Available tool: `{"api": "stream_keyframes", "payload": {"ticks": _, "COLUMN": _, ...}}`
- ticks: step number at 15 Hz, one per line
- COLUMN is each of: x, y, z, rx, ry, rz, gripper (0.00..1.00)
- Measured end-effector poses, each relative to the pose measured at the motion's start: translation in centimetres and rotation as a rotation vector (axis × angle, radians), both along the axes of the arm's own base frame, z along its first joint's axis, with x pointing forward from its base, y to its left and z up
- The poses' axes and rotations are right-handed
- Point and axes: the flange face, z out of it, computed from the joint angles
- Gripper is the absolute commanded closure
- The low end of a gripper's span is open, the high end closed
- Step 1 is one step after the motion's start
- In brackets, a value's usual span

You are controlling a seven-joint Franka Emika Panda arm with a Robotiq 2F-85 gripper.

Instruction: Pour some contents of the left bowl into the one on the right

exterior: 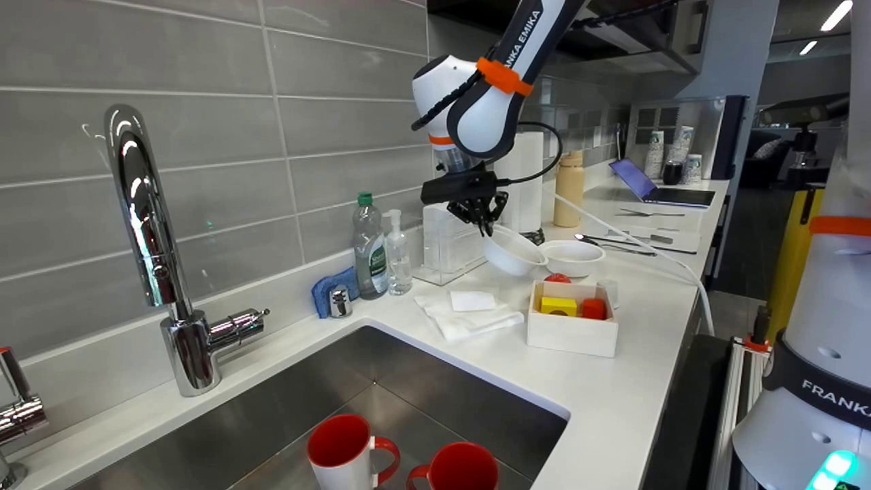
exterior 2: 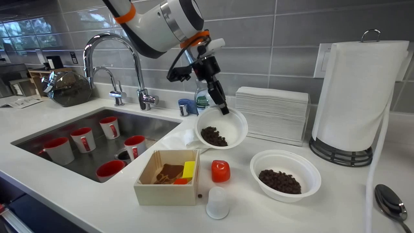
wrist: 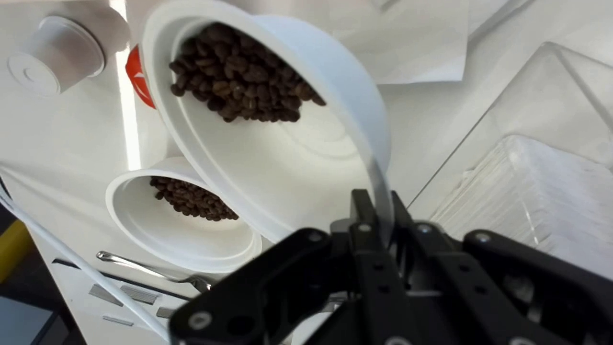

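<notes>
My gripper (exterior: 486, 228) is shut on the rim of the left bowl (exterior: 512, 253), a white bowl held tilted above the counter. In an exterior view the gripper (exterior 2: 223, 109) grips the upper rim of the left bowl (exterior 2: 233, 124), and dark beans (exterior 2: 213, 136) lie at its low side. The right bowl (exterior 2: 309, 176), also white, stands upright on the counter with dark beans (exterior 2: 280, 182) in it. In the wrist view the fingers (wrist: 378, 197) pinch the held bowl (wrist: 282, 167), which partly covers the right bowl (wrist: 167, 235).
A wooden box (exterior 2: 168, 195), a red object (exterior 2: 221, 171) and a small white cup (exterior 2: 217, 202) stand near the bowls. Napkins (exterior 2: 271, 113) and a paper towel roll (exterior 2: 355, 97) are behind. A white cable (exterior 2: 376, 161) and a spoon (exterior 2: 390, 202) lie beyond the right bowl. A sink (exterior: 469, 371) holds mugs.
</notes>
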Motion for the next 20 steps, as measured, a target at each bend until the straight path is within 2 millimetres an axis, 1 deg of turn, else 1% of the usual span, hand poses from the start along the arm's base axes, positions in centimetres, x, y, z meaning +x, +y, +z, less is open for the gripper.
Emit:
{"api": "stream_keyframes", "payload": {"ticks": 5, "x": 0.2, "y": -0.2, "z": 0.0, "rx": -0.066, "ry": -0.038, "rz": 0.021, "gripper": 1.00}}
{"api": "stream_keyframes", "payload": {"ticks": 10, "x": 0.2, "y": -0.1, "z": -0.1, "rx": -0.073, "ry": -0.050, "rz": 0.008, "gripper": 1.00}}
{"api": "stream_keyframes", "payload": {"ticks": 11, "x": -0.2, "y": -0.6, "z": -0.8, "rx": -0.081, "ry": -0.059, "rz": 0.013, "gripper": 1.00}}
{"api": "stream_keyframes", "payload": {"ticks": 14, "x": -4.4, "y": -3.7, "z": -6.0, "rx": -0.071, "ry": -0.072, "rz": 0.022, "gripper": 1.00}}
{"api": "stream_keyframes", "payload": {"ticks": 16, "x": -7.1, "y": -6.0, "z": -8.4, "rx": -0.069, "ry": -0.070, "rz": 0.016, "gripper": 1.00}}
{"api": "stream_keyframes", "payload": {"ticks": 17, "x": -8.1, "y": -6.9, "z": -9.0, "rx": -0.073, "ry": -0.066, "rz": 0.007, "gripper": 1.00}}
{"api": "stream_keyframes", "payload": {"ticks": 18, "x": -8.4, "y": -7.6, "z": -9.1, "rx": -0.082, "ry": -0.065, "rz": -0.001, "gripper": 1.00}}
{"api": "stream_keyframes", "payload": {"ticks": 20, "x": -8.5, "y": -8.1, "z": -8.9, "rx": -0.090, "ry": -0.076, "rz": -0.015, "gripper": 1.00}}
